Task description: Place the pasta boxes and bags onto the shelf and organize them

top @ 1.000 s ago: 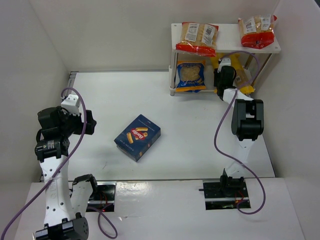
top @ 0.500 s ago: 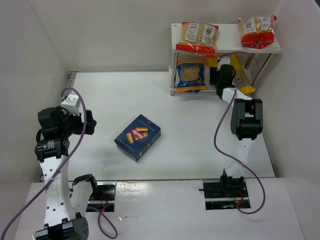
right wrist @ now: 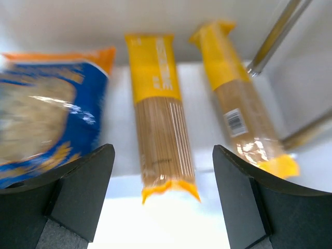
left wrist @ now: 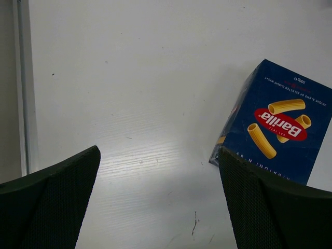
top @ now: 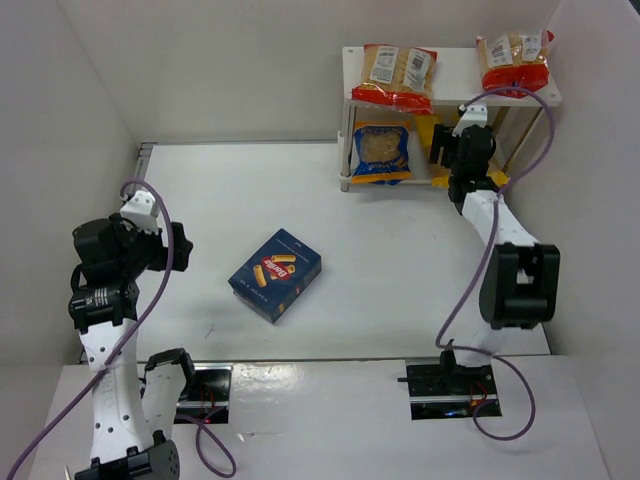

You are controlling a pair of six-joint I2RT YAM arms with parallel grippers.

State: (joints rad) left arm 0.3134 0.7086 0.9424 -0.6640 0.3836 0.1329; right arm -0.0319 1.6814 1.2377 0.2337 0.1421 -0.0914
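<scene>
Drawn back from the shelf, with right fingers spread wide and empty. Faces two spaghetti bags side by side on the lower board, just beside a blue-edged bag, shelf leg close at right. Holds left fingers wide above the desk, near the flat-lying dark-blue box.

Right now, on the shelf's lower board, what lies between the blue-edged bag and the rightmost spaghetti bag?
A second spaghetti bag lies there, between the blue-edged bag and the rightmost spaghetti bag; the right wrist view shows it.
</scene>
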